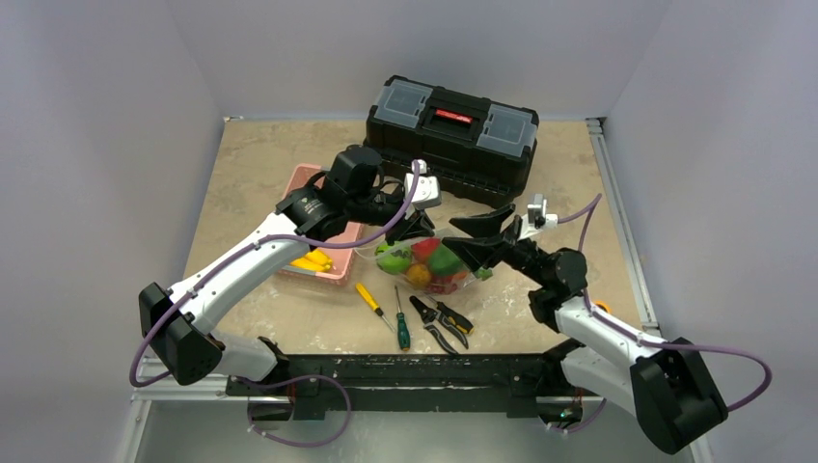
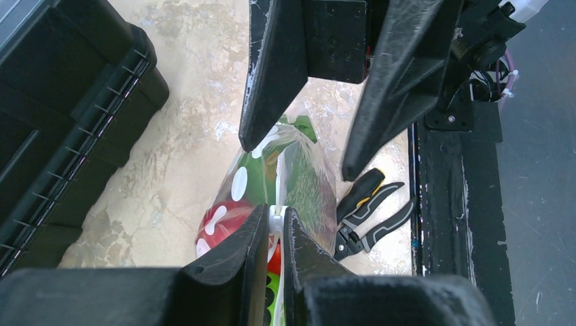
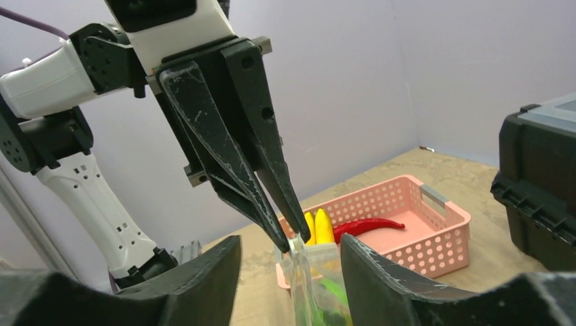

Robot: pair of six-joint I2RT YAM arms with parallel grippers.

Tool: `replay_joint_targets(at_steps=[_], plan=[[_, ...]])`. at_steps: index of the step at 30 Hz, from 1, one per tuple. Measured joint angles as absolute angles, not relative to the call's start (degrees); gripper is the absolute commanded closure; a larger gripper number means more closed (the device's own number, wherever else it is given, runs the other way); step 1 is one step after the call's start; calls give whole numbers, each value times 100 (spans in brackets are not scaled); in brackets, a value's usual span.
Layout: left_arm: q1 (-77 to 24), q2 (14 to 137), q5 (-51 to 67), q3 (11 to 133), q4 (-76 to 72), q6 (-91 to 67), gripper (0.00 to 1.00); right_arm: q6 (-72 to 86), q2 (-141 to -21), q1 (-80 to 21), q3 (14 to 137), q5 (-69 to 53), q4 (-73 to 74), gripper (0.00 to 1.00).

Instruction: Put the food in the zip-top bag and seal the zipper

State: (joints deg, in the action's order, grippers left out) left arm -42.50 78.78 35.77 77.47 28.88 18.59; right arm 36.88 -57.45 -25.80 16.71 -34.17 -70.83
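The zip-top bag (image 1: 431,264) lies in the middle of the table, holding food: green, red (image 1: 424,249) and orange pieces. My left gripper (image 1: 415,230) is shut on the white slider of the zipper (image 2: 275,221) at the bag's top edge, as the right wrist view (image 3: 291,239) also shows. My right gripper (image 1: 450,237) is open, its fingers (image 2: 261,115) on either side of the bag's top without touching it. The bag (image 3: 319,288) hangs between the right gripper's fingers (image 3: 224,261). Yellow pieces (image 3: 319,227) and a red chilli (image 3: 370,224) lie in the pink basket.
The pink basket (image 1: 301,178) stands to the left of the bag, under my left arm. A black toolbox (image 1: 451,135) stands at the back. A yellow-handled screwdriver (image 1: 369,299), a green-handled screwdriver (image 1: 401,328) and pliers (image 1: 439,320) lie in front of the bag.
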Motion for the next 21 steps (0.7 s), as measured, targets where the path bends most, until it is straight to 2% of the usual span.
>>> replay_joint_targets(at_steps=[4, 5, 7, 8, 9, 12, 16, 18, 20, 21], plan=[[-4250, 7878, 3581, 7747, 2888, 1859, 100, 3752, -5833, -2580, 1872, -3618, -7078, 50], [-4250, 7878, 3583, 7747, 2888, 1859, 100, 3758, -5889, -2580, 1938, -3684, -7098, 56], [-4250, 7878, 3583, 7747, 2888, 1857, 100, 3819, -6047, -2580, 2029, -3760, -7201, 75], [-4250, 7878, 3583, 7747, 2888, 1857, 100, 3885, -6163, -2580, 2064, -3833, -7303, 78], [-4250, 7878, 3586, 7747, 2888, 1857, 100, 3959, -6289, -2580, 2091, -3887, -7415, 79], [-4250, 7878, 3588, 7747, 2888, 1857, 100, 4235, -6678, -2580, 2145, -4036, -7723, 72], [-4250, 7878, 3599, 7747, 2891, 1857, 100, 4392, -6934, -2580, 2163, -4167, -7905, 78], [-4250, 7878, 3618, 7747, 2895, 1857, 100, 4416, -6965, -2580, 2163, -4178, -7966, 82], [-4250, 7878, 3625, 7747, 2897, 1857, 100, 4425, -6991, -2580, 2163, -4178, -8009, 97], [-4248, 7878, 3627, 7747, 2897, 1859, 100, 4418, -7000, -2580, 2163, -4180, -8025, 100]])
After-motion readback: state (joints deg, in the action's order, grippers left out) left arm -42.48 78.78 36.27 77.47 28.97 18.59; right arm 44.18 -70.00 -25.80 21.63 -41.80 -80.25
